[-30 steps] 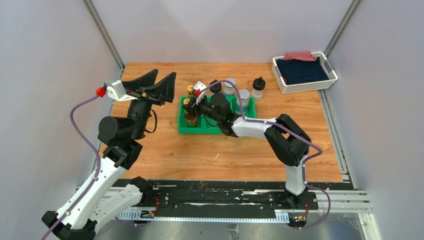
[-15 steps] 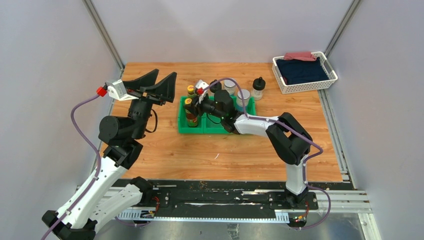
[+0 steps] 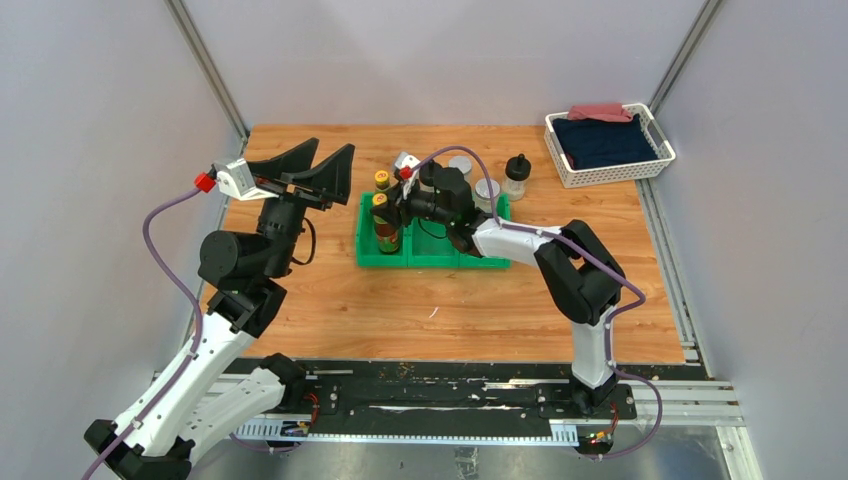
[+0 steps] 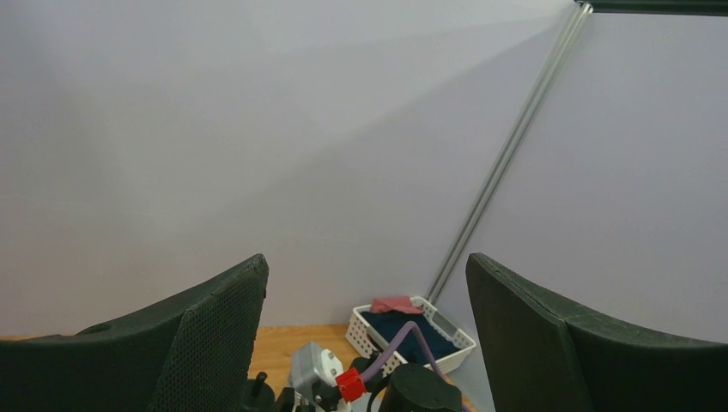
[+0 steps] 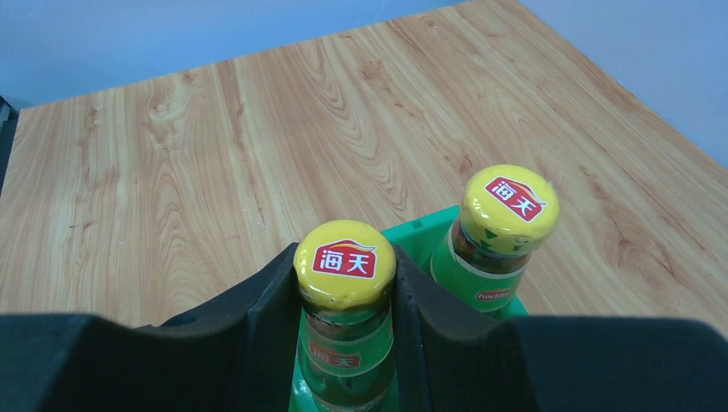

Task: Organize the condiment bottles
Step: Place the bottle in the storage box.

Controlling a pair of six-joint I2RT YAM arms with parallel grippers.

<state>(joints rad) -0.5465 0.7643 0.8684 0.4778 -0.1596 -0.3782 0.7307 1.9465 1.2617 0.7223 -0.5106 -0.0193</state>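
Wooden tabletop point(image 3: 330, 290), mid-frame: right gripper point(image 5: 345, 296) clamps a yellow-capped bottle point(image 5: 344, 264) at the green bin point(image 3: 430, 260); left gripper point(image 3: 330, 150) gapes, upper left.

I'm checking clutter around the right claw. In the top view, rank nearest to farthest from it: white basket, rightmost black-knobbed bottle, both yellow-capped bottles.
1. Gripped yellow-capped bottle, inside the right claw.
2. Second yellow-capped bottle, just behind it.
3. Rightmost black-knobbed bottle, off to the right.
4. White basket, far right corner.
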